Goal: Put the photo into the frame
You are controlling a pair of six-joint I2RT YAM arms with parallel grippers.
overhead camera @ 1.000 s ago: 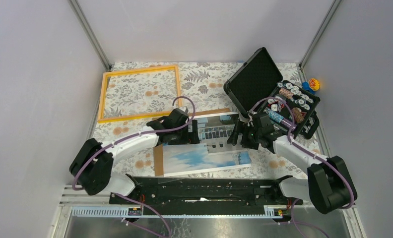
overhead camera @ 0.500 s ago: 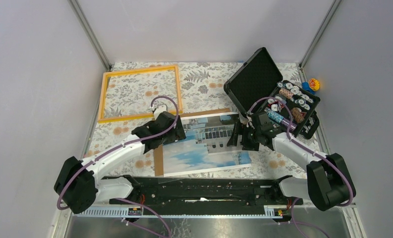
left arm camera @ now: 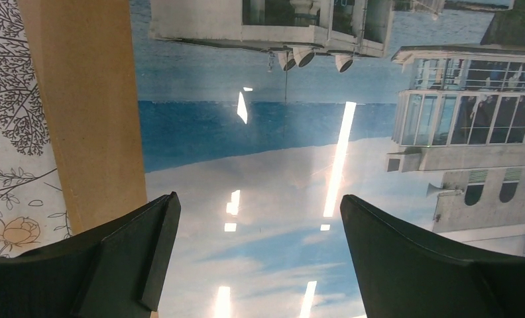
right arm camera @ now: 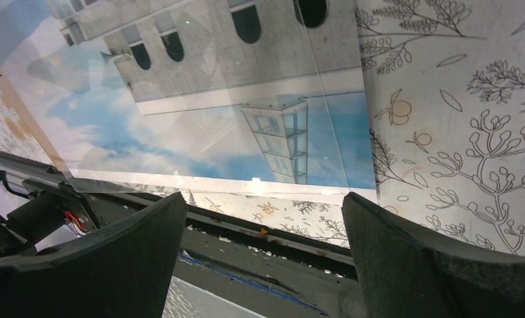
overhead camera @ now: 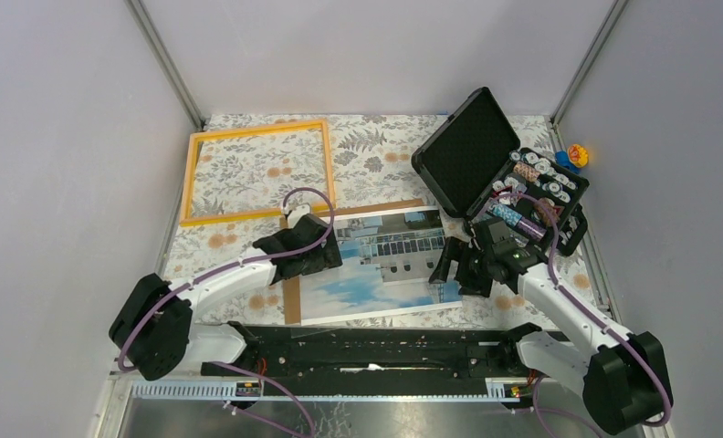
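Top view: the frame, a thin orange-yellow rectangle, lies flat at the far left of the floral counter, nearly touching the photo. The photo rests mid-counter on a brown backing board. The left gripper is over its left edge and the right gripper at its right edge. Both are spread wide and empty.

Left wrist: jaws splayed over the print. Glossy surface with glare streaks, matte board alongside. Risk: the thin sheet lies flat, so fingers may skid or pinch the board too.

Right wrist: jaws splayed above the photo's near right corner. Risk: a one-sided lift could crease the paper.
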